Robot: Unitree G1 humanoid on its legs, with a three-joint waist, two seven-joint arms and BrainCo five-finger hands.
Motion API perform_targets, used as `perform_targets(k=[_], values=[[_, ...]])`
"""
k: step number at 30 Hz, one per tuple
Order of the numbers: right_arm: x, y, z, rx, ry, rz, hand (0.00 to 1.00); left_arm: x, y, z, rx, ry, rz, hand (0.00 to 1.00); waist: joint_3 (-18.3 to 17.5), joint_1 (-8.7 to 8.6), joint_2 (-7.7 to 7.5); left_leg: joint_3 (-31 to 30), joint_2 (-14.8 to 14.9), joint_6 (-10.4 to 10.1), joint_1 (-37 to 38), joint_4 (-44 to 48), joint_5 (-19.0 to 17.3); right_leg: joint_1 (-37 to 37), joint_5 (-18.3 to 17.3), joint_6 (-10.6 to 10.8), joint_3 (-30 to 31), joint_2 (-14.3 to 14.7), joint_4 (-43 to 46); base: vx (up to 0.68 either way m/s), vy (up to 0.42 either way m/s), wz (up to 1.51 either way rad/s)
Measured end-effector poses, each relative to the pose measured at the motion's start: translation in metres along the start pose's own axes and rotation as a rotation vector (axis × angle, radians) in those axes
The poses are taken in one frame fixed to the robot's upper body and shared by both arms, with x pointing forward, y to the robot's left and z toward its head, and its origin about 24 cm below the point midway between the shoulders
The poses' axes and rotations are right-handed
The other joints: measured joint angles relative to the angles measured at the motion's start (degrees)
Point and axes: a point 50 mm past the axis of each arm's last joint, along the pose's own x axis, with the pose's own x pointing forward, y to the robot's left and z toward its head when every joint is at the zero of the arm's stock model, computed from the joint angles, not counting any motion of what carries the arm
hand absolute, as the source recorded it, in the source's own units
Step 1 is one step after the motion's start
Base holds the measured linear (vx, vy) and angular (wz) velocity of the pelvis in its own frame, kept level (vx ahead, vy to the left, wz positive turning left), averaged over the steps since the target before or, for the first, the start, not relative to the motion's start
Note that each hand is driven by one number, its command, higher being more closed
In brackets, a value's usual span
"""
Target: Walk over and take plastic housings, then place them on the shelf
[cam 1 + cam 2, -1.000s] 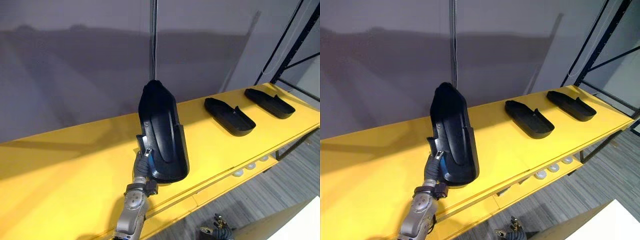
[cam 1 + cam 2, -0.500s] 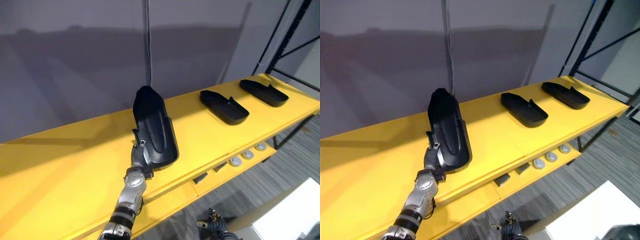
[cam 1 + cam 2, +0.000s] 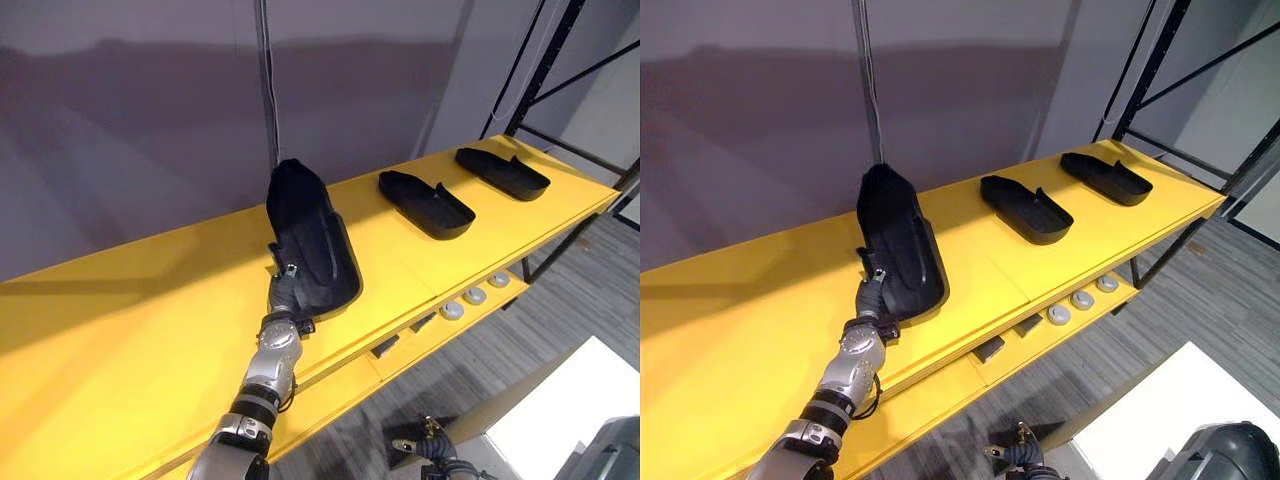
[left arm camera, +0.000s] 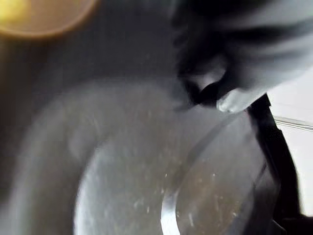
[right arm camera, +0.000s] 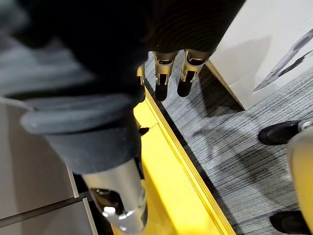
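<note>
my left hand point(image 3: 284, 294) is clenched on the near end of the housing point(image 3: 312, 240), which is on the yellow shelf point(image 3: 120, 340). my right hand point(image 5: 163, 73) hangs low, fingers relaxed.

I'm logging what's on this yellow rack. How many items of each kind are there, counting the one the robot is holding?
black plastic housings: 3, the nearest gripped by the left hand
pale round discs on the lower ledge: 3
small dark blocks on the lower ledge: 2
Total: 8
</note>
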Motion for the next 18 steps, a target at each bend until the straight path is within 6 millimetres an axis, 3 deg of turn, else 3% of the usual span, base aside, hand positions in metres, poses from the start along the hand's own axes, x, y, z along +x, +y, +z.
perform_targets(k=[18], values=[[0.0044, -0.0021, 0.0058, 0.007, -0.005, -0.009, 0.0, 0.0064, -0.0017, 0.0091, -0.094, -0.009, 0.006, 0.0, 1.62, -0.91, 0.02, -0.04, 0.42, -0.61, 0.77, 0.0, -0.42, 1.24, 0.4, -0.32, -0.11, 0.52, -1.21, 0.0, 0.0, 0.0]])
